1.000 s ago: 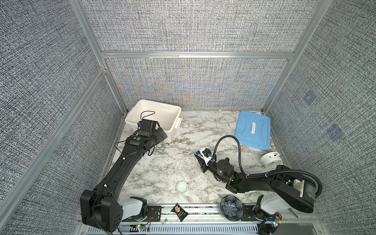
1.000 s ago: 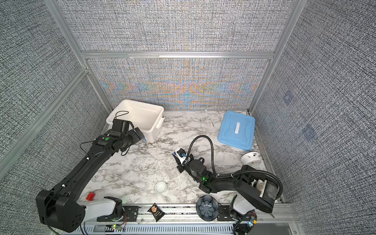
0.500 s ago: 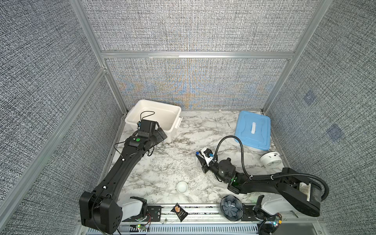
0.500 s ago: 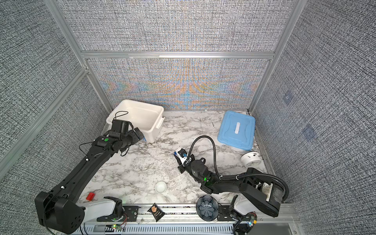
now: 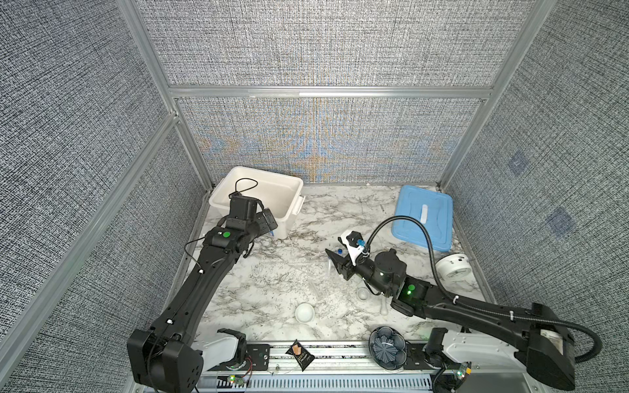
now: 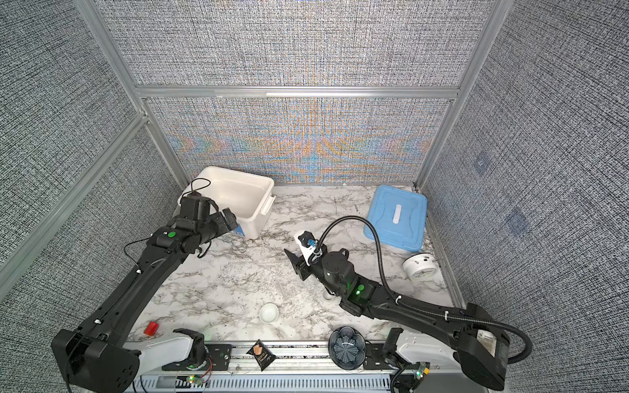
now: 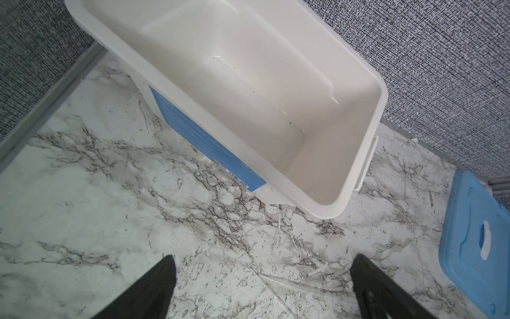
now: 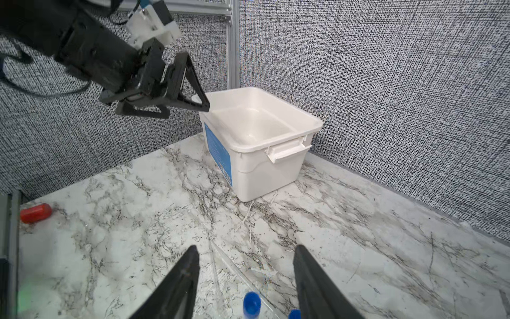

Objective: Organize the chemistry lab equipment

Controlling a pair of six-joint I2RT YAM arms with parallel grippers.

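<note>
- The right hand [image 8: 246, 248] is hanging high over the counter [image 8: 358, 262] with its fingers parted, gripping nothing.
- Two blue-capped tubes [image 8: 251, 302] are sitting below those fingers.
- The left hand [image 7: 264, 257] is hovering spread wide and empty, just beside the white bin [image 7: 358, 176].
- One white dish [image 5: 304, 312] is sitting near the counter's front edge.
- A second dish [image 5: 363, 294] and the pestle [image 5: 383, 308] are lying close by the right arm.
</note>
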